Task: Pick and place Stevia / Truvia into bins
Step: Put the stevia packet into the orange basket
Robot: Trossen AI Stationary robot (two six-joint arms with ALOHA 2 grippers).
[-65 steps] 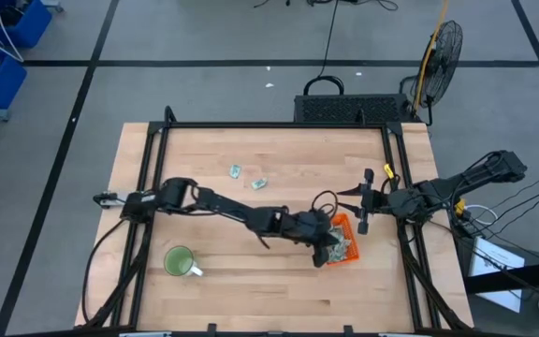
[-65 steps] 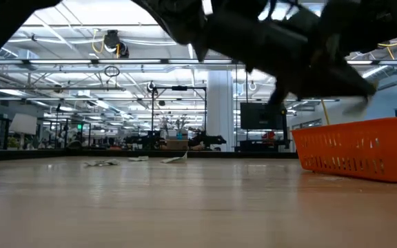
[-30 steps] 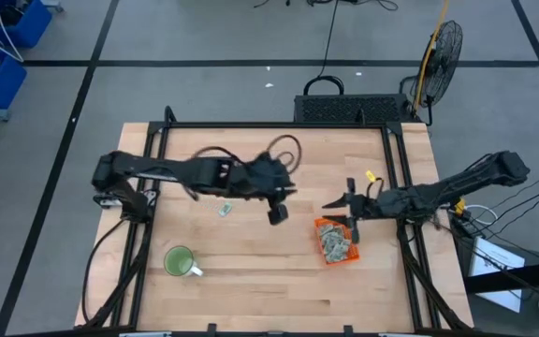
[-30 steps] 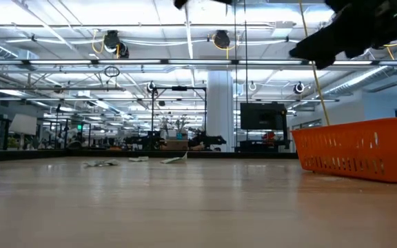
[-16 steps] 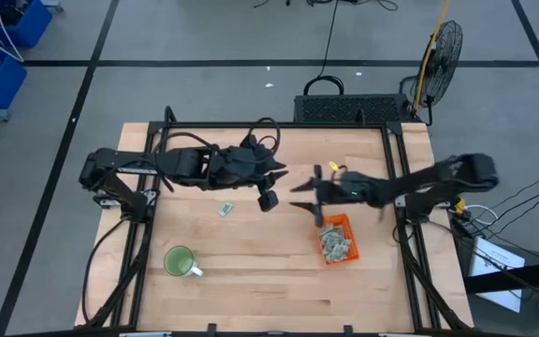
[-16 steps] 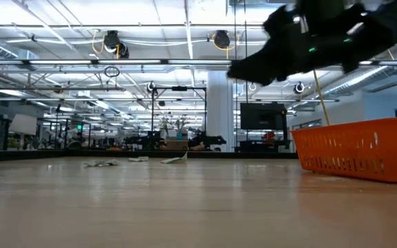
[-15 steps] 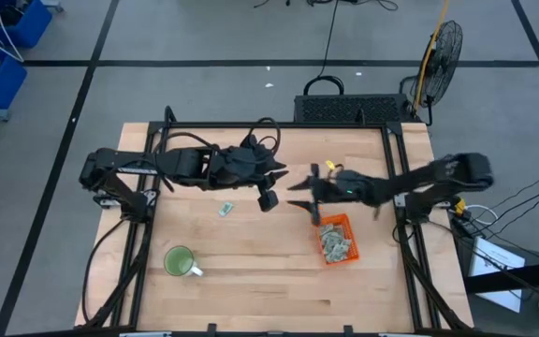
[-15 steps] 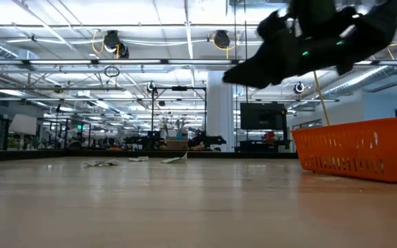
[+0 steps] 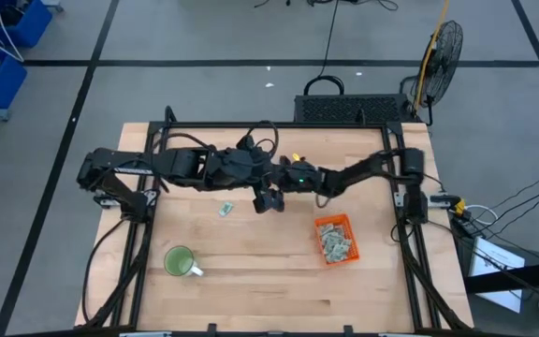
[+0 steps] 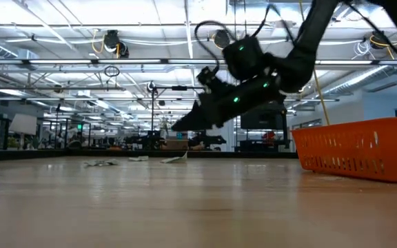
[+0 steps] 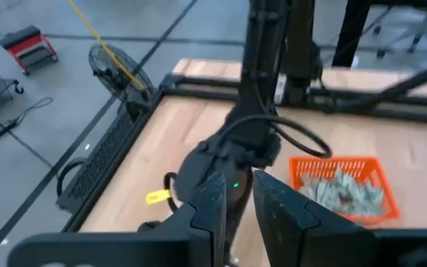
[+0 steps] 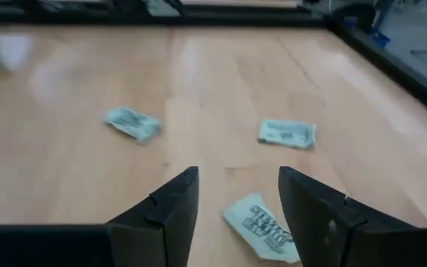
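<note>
- Since half a second ago, right gripper (image 12: 232,211) has swung from beside orange tray (image 9: 336,239) to mid-table, jaws part open, empty, over loose sachets (image 12: 262,220);
- left gripper (image 11: 236,208): narrow gap, apparently empty;
- we judge the crowded arms may collide.

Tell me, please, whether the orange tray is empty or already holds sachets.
Holds sachets: a heap of pale sachets lies inside the orange tray.
</note>
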